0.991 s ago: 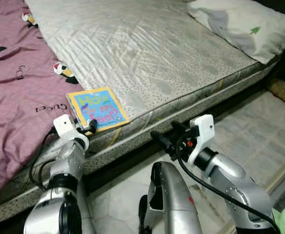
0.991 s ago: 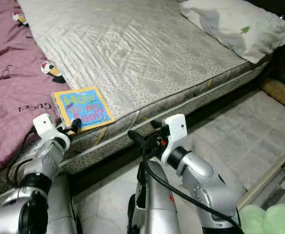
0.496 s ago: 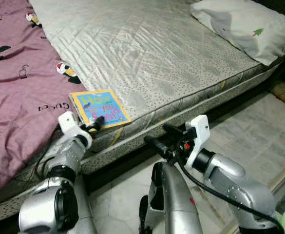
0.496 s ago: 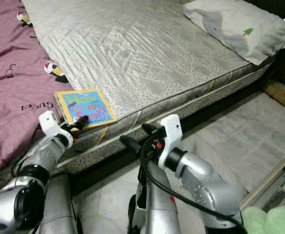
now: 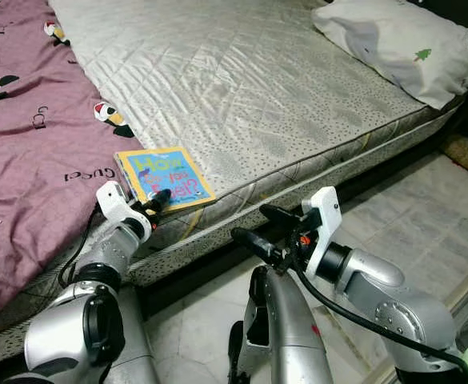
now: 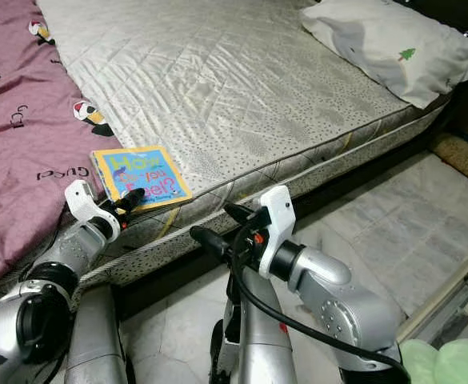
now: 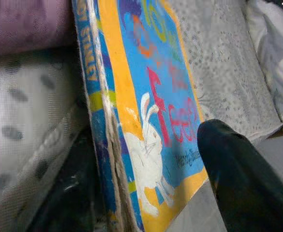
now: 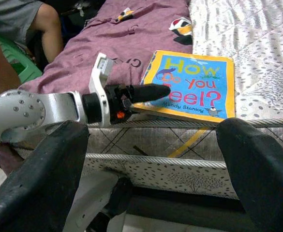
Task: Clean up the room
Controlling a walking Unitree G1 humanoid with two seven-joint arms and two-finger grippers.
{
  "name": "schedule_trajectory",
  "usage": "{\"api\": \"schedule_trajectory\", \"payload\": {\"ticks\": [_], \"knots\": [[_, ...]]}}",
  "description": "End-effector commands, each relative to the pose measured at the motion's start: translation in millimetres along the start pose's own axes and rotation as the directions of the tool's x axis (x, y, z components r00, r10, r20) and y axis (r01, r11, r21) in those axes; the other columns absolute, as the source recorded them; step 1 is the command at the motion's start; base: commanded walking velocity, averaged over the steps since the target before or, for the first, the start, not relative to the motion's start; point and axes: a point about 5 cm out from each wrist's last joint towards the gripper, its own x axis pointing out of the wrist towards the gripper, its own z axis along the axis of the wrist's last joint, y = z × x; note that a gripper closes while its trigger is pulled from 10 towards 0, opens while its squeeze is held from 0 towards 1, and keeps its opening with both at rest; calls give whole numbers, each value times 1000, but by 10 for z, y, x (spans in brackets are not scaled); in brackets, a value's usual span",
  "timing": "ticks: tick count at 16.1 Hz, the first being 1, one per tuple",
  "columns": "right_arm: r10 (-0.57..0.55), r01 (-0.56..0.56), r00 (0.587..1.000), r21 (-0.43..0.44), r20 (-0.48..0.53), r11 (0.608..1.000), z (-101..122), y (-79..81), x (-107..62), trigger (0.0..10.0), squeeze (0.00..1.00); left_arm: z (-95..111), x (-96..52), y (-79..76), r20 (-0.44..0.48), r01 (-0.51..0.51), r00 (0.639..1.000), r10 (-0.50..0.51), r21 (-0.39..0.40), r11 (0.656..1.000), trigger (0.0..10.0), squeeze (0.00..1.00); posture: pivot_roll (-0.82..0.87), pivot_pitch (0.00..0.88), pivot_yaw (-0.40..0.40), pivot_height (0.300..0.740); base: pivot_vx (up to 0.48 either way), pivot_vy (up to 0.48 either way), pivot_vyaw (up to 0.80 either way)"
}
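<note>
A children's book (image 5: 166, 178) with a blue and yellow cover lies flat at the near edge of the grey mattress (image 5: 242, 88), beside the purple blanket. My left gripper (image 5: 155, 204) is at the book's near corner. It is open, one finger (image 7: 228, 169) over the cover and the other dark under the edge. My right gripper (image 5: 254, 228) hangs open in front of the mattress side, higher than the book and to its right, with nothing between its fingers (image 8: 257, 169).
A purple printed blanket (image 5: 34, 152) covers the bed's left part. A white pillow (image 5: 402, 44) lies at the far right. Pale floor tiles (image 5: 426, 224) run along the bed. A person's bare legs (image 8: 35, 29) and a green stool (image 8: 10, 63) are beyond the blanket.
My left gripper has crept forward until its fingers straddle the book's near corner. The right gripper has drifted left. The book lies where it was.
</note>
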Motion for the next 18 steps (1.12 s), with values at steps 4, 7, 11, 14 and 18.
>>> {"api": "schedule_trajectory", "payload": {"ticks": [4, 7, 11, 14, 18], "knots": [[-4, 4, 999, -11, -33, 1000, -42, -33, -44, 10000, 0, 23, 9, -14, -12, 8, 1000, -8, -24, 1000, 0, 0, -168, 48, -104, 488, 0, 0, 0], [2, -2, 999, -19, -37, 1000, -51, -34, -9, 10000, 0, 11, -6, 25, -16, -5, 1000, 5, -26, 1000, 0, 0, -163, 44, -111, 488, 0, 0, 0], [-12, 10, 999, -44, -49, 999, -57, -69, -10, 10000, 0, 44, -17, 59, -6, -27, 1000, 27, -27, 999, 0, 0, -164, 46, -113, 488, 0, 0, 0], [-12, 11, 999, -37, -43, 999, -55, -64, 2, 10000, 0, 65, -19, 67, 8, -36, 999, 36, -26, 999, 0, 0, -164, 48, -112, 488, 0, 0, 0], [29, -30, 999, -20, -43, 999, -52, -35, 13, 10000, 0, 99, -25, 78, 30, -36, 999, 38, -38, 999, 0, 0, -163, 46, -111, 488, 0, 0, 0]]}}
